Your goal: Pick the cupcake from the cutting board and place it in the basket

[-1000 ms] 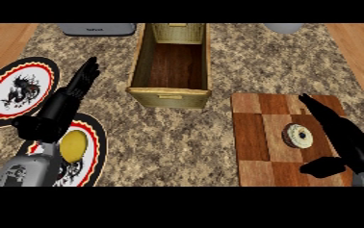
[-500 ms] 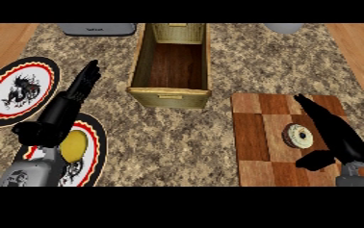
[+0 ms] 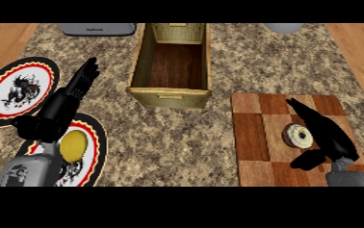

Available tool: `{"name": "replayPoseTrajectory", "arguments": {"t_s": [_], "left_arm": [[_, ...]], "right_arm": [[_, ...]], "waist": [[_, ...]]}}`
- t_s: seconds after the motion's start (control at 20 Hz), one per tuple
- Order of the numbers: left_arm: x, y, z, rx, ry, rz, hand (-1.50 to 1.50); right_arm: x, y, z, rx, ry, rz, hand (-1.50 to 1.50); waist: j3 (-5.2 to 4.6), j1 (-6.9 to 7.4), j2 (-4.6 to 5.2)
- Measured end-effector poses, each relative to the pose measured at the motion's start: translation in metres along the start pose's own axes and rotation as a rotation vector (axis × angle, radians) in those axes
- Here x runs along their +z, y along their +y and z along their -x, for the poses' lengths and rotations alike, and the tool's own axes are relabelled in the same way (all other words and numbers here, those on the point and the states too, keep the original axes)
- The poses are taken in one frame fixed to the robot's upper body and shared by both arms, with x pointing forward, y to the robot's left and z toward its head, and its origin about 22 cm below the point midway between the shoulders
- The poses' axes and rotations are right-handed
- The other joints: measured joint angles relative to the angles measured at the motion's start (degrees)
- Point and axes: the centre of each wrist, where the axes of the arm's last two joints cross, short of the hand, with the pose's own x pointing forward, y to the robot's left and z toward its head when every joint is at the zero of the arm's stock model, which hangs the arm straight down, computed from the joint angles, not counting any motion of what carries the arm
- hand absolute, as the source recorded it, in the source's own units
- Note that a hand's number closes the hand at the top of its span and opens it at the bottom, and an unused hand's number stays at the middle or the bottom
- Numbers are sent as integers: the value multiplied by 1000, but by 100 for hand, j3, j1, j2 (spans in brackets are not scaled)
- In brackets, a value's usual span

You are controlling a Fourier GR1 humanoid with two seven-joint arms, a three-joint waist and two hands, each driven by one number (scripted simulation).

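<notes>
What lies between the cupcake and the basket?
Head view: between the cupcake and the basket lie only bare cutting board, then speckled counter.

The left hand is matte black, its slender fingers running from a thicker black wrist section joined to a rounded, glossy grey left forearm. The right hand is the same black, long and flat with a short thumb, and meets a grey right forearm.

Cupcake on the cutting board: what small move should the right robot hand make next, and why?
Probably close the right robot hand around the cupcake: its fingers lie straight just beside the cupcake on the cutting board, thumb below, nothing held yet.
</notes>
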Motion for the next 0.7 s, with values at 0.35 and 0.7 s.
{"name": "replayPoseTrajectory", "arguments": {"t_s": [0.35,0.7], "left_arm": [[-4,-2,-8,1,0,-2,0],[2,-3,2,-6,0,-2,0]], "right_arm": [[-3,10,5,50,-34,-63,150],[-1,20,-12,162,-100,-57,150]], "waist": [[-57,1,-34],[-90,-11,-49]]}}
